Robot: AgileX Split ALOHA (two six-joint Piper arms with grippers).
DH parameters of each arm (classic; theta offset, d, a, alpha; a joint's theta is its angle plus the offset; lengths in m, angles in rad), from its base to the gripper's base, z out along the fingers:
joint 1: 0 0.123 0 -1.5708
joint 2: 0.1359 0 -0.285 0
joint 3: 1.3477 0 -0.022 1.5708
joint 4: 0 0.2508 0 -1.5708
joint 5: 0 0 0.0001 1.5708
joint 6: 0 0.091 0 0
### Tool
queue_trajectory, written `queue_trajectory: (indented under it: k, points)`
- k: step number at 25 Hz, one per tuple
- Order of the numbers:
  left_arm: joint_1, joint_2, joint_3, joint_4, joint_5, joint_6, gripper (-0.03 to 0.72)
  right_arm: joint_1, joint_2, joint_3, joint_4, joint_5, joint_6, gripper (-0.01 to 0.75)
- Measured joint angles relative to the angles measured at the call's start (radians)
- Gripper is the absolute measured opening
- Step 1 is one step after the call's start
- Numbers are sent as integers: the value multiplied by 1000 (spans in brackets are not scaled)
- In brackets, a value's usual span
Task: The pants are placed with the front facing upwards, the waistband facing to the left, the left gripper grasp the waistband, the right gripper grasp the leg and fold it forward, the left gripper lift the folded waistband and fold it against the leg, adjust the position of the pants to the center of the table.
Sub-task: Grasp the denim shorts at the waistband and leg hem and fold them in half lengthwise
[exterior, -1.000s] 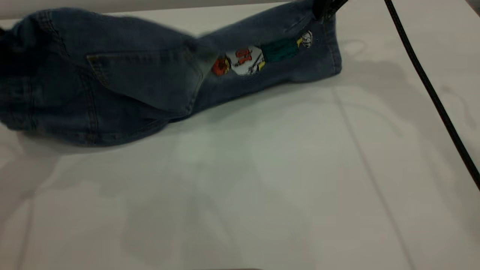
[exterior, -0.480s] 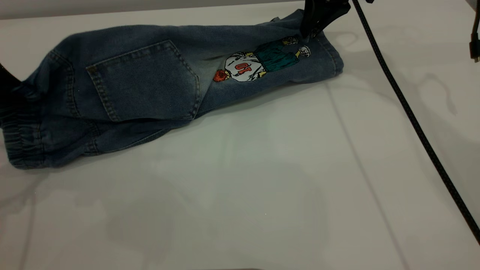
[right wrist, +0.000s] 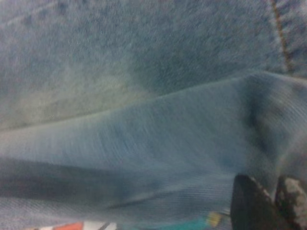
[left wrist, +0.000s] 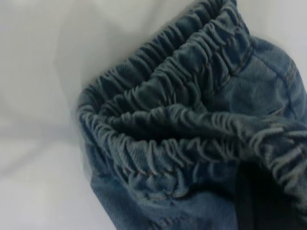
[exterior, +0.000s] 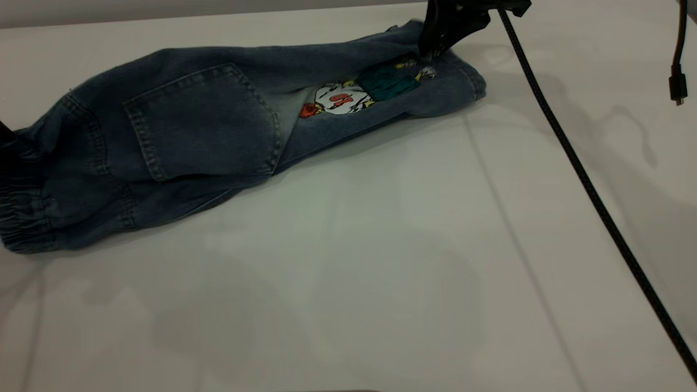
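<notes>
The pants (exterior: 218, 141) lay folded lengthwise on the table (exterior: 381, 272), one leg (exterior: 381, 92) brought over the other so that the back pocket (exterior: 201, 125) and the printed figure (exterior: 354, 95) faced up, which suggested the first fold was done; folding the waistband (exterior: 22, 218) end over toward the leg and shifting the pants to the middle of the table were not yet done, since the pants sat toward the far left part of the table. The right gripper (exterior: 433, 46) came down from above at the hem end of the pants, its fingertips (right wrist: 249, 206) pressed into the denim and apparently pinching a fold of the leg. The left gripper (exterior: 5, 136) showed only as a dark sliver at the waistband end of the pants; its wrist view looked straight onto the gathered elastic, but whether it gripped the cloth could not be told
</notes>
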Motion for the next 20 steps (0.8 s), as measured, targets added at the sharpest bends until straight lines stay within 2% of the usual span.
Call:
queue_trajectory:
  k: [3,7,12,16,20]
  points:
    - [0,0,0,47,-32,0,94,-2,0,0,3,-15,0,141]
    - [0,0,-7,189,-53,0,134,-3,0,0,19,-24,1,288]
    - [0,0,-44,374,-57,0,278,-3,0,0,26,-24,0,453]
    - [0,1,-55,467,-61,0,392,-3,0,0,27,3,-13,501]
    - [0,3,-57,534,-73,7,440,-3,0,0,27,14,-21,505]
